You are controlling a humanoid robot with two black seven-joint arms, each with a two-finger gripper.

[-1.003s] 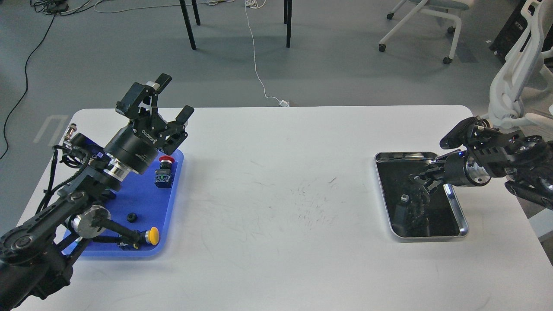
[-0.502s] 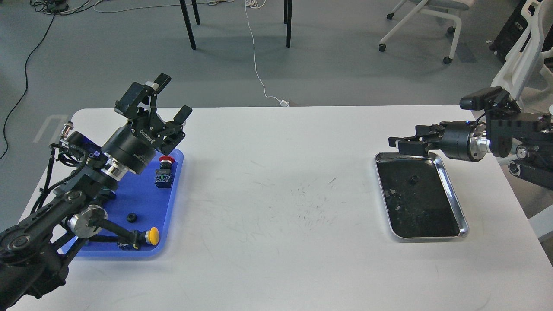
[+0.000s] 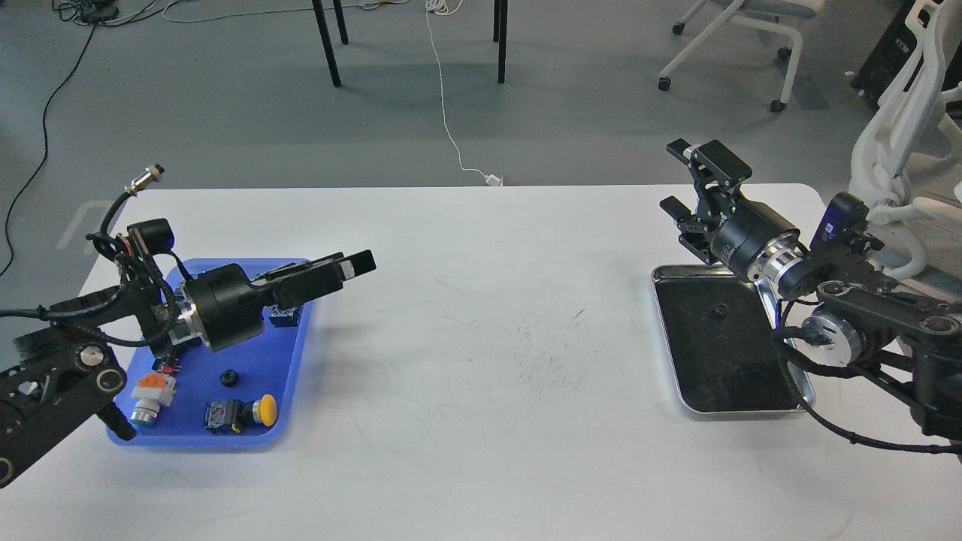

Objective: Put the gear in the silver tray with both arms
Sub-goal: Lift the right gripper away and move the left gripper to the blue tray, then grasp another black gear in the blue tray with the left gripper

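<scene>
Our arms were matte black with silver joint rings and looping black cables; each gripper had blocky black fingers.

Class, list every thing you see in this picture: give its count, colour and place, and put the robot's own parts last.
Table: one, white, centre.
Blue tray: one, blue, table's left.
Silver tray: one, shiny rim, dark bottom, table's right.
Gear: one, small, dark, in silver tray.
Black ring: one, in blue tray.
Yellow button: one, blue tray's near edge.
Orange-topped switch: one, blue tray's left.
Chairs: white, on the floor behind.
Left gripper: one, black, above blue tray.
Right gripper: one, black, open, above silver tray's far edge.
</scene>
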